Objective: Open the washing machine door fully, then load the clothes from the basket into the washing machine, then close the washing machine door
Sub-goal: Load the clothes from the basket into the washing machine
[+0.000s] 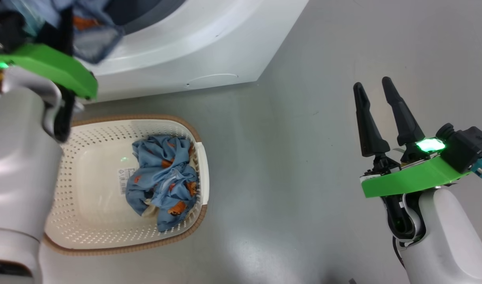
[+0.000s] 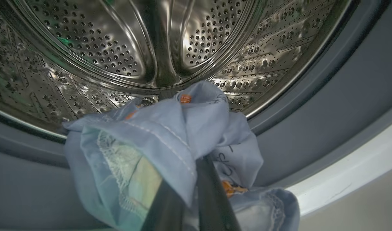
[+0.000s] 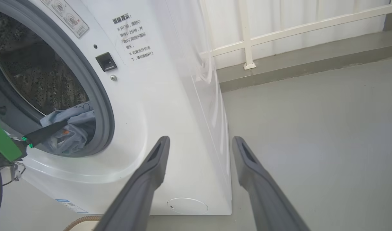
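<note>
My left fingers (image 2: 189,192) are pinched on a blue garment (image 2: 170,134) at the washing machine (image 3: 170,128) gasket; I'd push deeper into the drum (image 2: 118,48) before letting go. Right fingers (image 1: 377,114) wide, empty. More clothes (image 1: 164,179) in the basket (image 1: 90,157).

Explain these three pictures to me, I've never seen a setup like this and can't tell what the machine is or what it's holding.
It is a two-armed robot loading laundry. The head view looks down from its head at the floor, where a basket holds blue printed clothes. The left wrist view looks along the left gripper, whose jaws are shut on a blue garment at the mouth of the washing machine's drum. The right wrist view looks along the right gripper, jaws open and empty, beside the washing machine.
</note>
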Controlling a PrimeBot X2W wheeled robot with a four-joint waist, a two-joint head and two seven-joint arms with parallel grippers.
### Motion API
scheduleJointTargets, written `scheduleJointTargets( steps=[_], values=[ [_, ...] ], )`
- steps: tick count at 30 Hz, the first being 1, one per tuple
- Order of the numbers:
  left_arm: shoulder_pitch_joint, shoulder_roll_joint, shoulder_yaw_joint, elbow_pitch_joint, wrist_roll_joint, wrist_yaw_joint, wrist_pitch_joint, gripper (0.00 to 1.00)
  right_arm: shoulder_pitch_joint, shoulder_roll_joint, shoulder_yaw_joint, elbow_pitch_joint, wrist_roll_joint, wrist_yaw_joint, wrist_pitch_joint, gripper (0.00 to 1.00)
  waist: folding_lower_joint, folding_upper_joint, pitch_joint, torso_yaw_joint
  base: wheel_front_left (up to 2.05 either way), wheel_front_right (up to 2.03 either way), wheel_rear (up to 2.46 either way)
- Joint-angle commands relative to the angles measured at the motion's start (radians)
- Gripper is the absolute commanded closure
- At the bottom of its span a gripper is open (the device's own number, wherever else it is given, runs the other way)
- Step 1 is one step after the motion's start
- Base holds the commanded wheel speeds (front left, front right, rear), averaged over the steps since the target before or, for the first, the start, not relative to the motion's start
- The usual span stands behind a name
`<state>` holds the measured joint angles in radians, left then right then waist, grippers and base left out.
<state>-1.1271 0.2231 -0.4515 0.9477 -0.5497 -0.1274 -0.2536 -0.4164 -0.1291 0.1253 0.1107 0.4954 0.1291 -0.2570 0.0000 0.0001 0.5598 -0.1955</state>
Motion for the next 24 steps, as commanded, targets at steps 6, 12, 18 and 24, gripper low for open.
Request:
scheduleJointTargets(
  steps=[6, 12, 18, 24],
  values=[
    [-0.136, 0.095, 0.013, 0.021, 0.030, 0.028, 0.061, 1.00, 0.000, 0.014, 0.032, -0.028, 0.009, 0.002, -0.005, 0.00, 0.0000, -0.0001, 0.051, -0.051, 0.00, 0.00, 0.00],
    [-0.261, 0.129, -0.002, 0.084, 0.061, 0.050, 0.095, 1.00, -0.016, 0.034, 0.037, -0.034, 0.015, 0.002, -0.005, 0.00, 0.0000, -0.0001, 0.110, -0.109, 0.00, 0.00, 0.00],
    [-0.363, 0.156, -0.022, 0.145, 0.093, 0.066, 0.087, 1.00, -0.022, 0.053, 0.048, -0.041, 0.021, 0.002, -0.005, 0.00, 0.0000, -0.0001, 0.150, -0.165, 0.00, 0.00, 0.00],
    [-0.435, 0.169, -0.030, 0.161, 0.121, 0.108, 0.031, 1.00, -0.024, 0.061, 0.050, -0.044, 0.021, 0.002, -0.005, 0.00, 0.0000, -0.0001, 0.170, -0.182, 0.00, 0.00, 0.00]
  ],
)
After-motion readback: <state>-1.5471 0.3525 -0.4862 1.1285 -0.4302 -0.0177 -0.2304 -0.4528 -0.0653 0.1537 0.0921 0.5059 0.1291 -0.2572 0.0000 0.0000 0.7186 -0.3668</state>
